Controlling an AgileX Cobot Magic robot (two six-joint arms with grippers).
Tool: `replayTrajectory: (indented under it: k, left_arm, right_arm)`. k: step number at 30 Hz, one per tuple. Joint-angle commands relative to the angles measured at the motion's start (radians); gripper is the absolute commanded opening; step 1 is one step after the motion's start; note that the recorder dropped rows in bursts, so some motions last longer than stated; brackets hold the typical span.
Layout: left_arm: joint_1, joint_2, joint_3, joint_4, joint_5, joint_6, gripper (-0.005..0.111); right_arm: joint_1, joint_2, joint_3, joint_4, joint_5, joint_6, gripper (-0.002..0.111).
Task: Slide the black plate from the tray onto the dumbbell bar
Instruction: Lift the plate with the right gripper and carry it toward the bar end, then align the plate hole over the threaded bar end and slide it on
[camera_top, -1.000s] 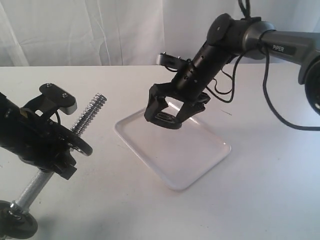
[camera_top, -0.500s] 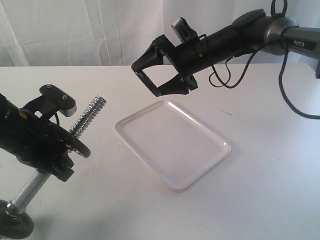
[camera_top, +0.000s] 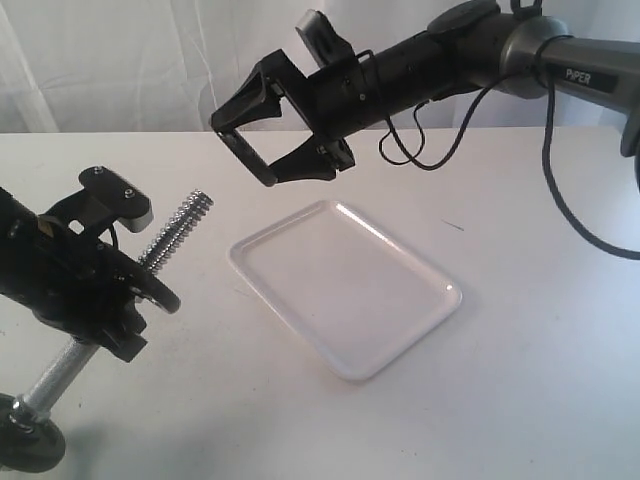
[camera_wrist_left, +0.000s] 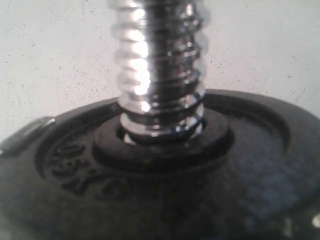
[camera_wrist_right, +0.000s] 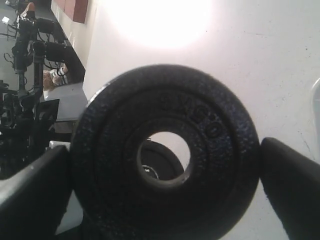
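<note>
Exterior view: right tool (camera_top: 243, 152) hangs in the air, clear of the tray (camera_top: 440, 300), clamped across the black plate (camera_wrist_right: 215, 170) by its edges, near the dumbbell bar (camera_top: 185, 225)'s threaded tip. Left tool (camera_top: 125, 300) grips that bar mid-shaft, tilted over the counter (camera_top: 520, 400).

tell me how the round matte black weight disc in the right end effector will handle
The black weight disc looks like cast metal, probably rigid and heavy for its size. Its grainy face should resist slipping, but the right end effector pinches only its rim, so it might pivot. Round, it may roll if dropped.
</note>
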Motion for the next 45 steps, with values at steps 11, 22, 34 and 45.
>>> replayTrajectory:
  k: [11,22,34,45]
  left_arm:
    - [0.003,-0.047,-0.026,-0.011,-0.098,0.016,0.000]
    - [0.003,-0.047,-0.026,-0.008,-0.126,0.016,0.000]
    - [0.003,-0.045,-0.026,-0.008,-0.128,0.016,0.000]
    - [0.003,-0.045,-0.026,-0.008,-0.122,0.016,0.000]
  right_arm:
    - [0.069,-0.029,-0.010,0.020,0.011,-0.009,0.000]
    - [0.069,-0.057,0.017,0.005,0.011,-0.014,0.000]
    - [0.111,-0.060,0.022,0.005,0.011,-0.034,0.000]
    - [0.122,-0.060,0.022,0.003,0.011,-0.044,0.000]
